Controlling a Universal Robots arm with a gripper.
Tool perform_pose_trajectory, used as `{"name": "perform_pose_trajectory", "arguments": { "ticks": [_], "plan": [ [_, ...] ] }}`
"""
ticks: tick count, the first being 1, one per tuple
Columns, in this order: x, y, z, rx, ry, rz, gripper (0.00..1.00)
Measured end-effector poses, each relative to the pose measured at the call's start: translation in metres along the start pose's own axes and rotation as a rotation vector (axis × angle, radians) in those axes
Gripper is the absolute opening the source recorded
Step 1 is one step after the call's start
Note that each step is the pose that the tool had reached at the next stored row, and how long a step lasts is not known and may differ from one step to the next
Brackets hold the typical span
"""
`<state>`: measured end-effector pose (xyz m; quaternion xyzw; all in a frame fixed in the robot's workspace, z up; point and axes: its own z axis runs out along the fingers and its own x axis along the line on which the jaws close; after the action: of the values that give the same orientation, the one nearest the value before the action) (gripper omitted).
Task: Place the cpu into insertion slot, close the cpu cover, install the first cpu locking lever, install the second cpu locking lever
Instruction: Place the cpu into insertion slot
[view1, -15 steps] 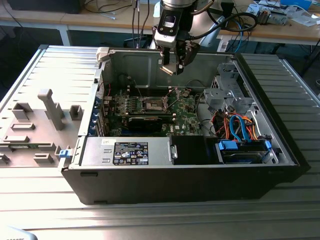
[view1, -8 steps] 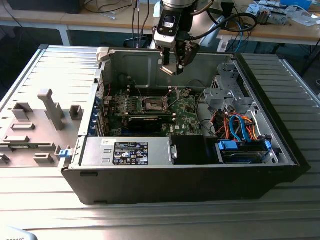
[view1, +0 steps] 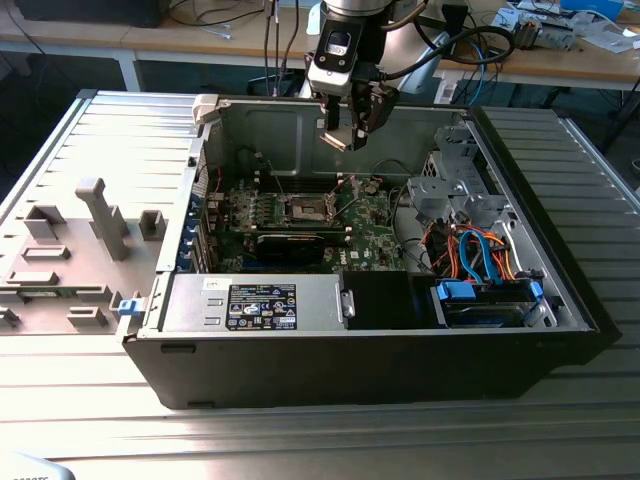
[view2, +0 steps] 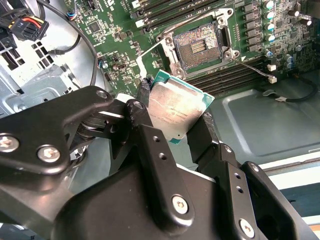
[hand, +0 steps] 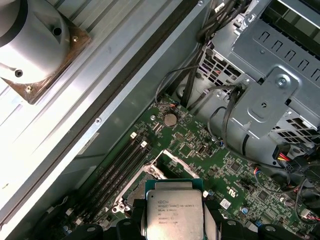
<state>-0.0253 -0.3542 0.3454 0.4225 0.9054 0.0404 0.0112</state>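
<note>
The cpu (view2: 176, 111), light, stiff and likely fragile, is held by opposite edges between closed fingers (view2: 150, 140) above the slot (view2: 200, 44).

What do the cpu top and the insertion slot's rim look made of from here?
The cpu: top looks like matte silvery metal with a dull sheen; its teal edge looks like circuit-board laminate. The insertion slot: shiny silver rim, probably steel, around a dark centre, likely plastic.
</note>
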Motion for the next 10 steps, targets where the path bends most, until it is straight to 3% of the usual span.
{"name": "perform_pose_trajectory", "arguments": {
  "ticks": [10],
  "plan": [
    [0.0,0.0,0.0002,-0.0002,-0.0003,0.004,0.55]
  ]
}}
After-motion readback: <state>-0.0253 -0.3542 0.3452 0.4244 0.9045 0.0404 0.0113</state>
